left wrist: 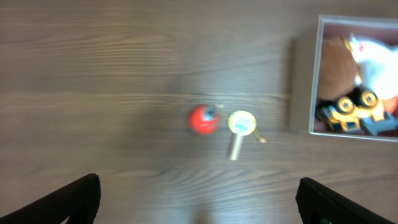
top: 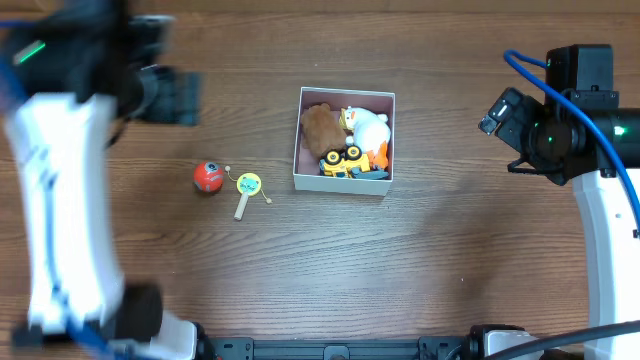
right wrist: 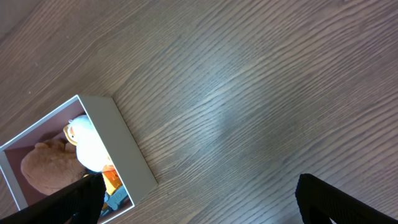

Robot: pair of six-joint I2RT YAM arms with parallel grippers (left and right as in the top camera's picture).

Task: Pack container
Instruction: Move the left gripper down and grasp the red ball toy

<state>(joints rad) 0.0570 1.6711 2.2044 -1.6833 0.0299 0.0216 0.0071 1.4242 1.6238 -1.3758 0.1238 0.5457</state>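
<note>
The container (top: 297,150), a square white box with a pink inside, sits mid-table and holds a brown plush (top: 320,125), a white duck toy (top: 368,128) and a yellow toy truck (top: 343,160). It also shows in the left wrist view (left wrist: 301,87) and the right wrist view (right wrist: 127,146). A red ball (top: 208,176) and a yellow rattle (top: 247,190) lie on the table left of the container. My left gripper (left wrist: 199,202) is open and empty, high above the ball (left wrist: 204,119) and the rattle (left wrist: 240,126). My right gripper (right wrist: 199,199) is open and empty, right of the container.
The wooden table (top: 450,270) carries nothing else. The left arm (top: 60,200) runs down the left side and the right arm (top: 600,200) stands at the right edge.
</note>
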